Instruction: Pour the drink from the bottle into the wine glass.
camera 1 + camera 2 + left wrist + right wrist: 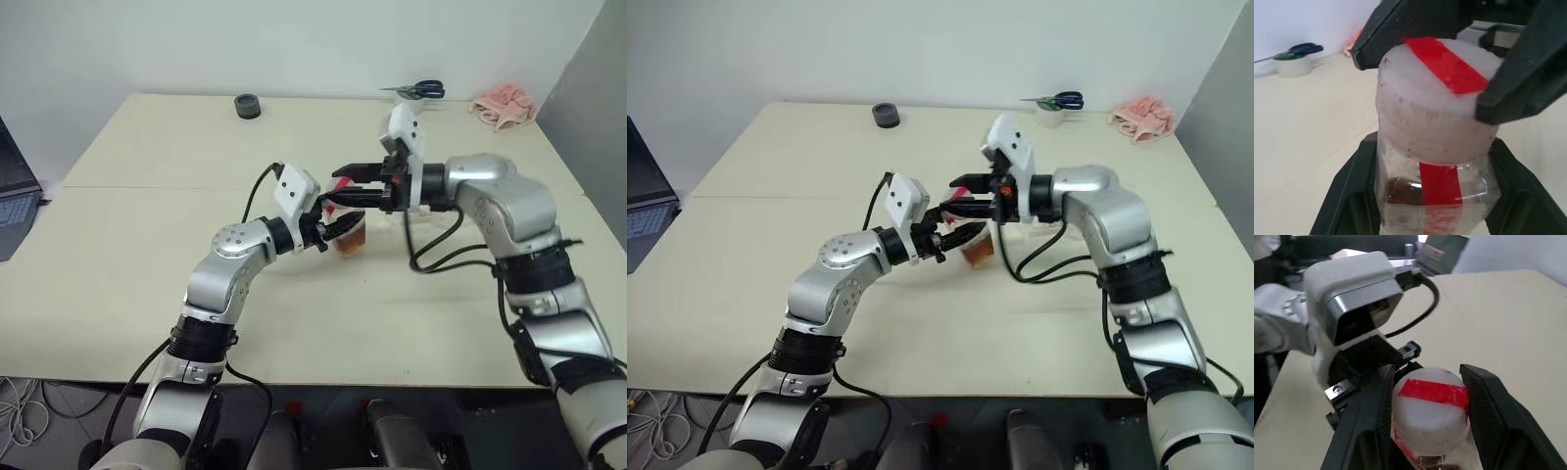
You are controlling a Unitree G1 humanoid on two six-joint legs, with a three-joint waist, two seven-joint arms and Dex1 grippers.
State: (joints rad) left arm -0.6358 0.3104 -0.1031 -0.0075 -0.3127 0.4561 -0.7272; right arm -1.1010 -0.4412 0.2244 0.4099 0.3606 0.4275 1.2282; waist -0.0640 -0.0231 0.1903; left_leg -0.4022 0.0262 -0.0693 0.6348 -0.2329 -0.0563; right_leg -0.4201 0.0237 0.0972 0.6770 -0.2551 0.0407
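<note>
Left arm reaching forward over the cream-coloured desk (147,294), elbow low, forearm angling toward the middle; left claw (338,227) pointing roughly level and to the right, clamping tight on the body of the small clear plastic bottle (351,237). Bottle being held above the desk near its centre, reddish-brown drink (353,243) sitting in its lower part.

Right arm bending in from the right side, forearm crossing leftward, wrist turned so the right claw (355,186) is pointing left and slightly down. Its two black fingers (1493,416) standing on either side of the bottle's whitish round cap (1431,406), part-way closed; cannot tell for certain whether the pads are pressing the cap or just beside it.

Head views giving the overall layout: both claws meeting at mid-desk, a small dark round object (248,106) lying near the far edge, blue-handled scissors (421,90) resting on a pale roll of tape (1050,116) at the far right, a pink crumpled cloth (505,106) beside them, a laptop edge (15,196) at the far left. Cap detail too small there.

Wrist views adding the close detail: left wrist view showing a red tape strip (1447,66) running across the cap top and down the bottle's shoulder, drink dark below it. Right wrist view showing the left arm's white camera housing (1352,298) up and to the left of the bottle.
</note>
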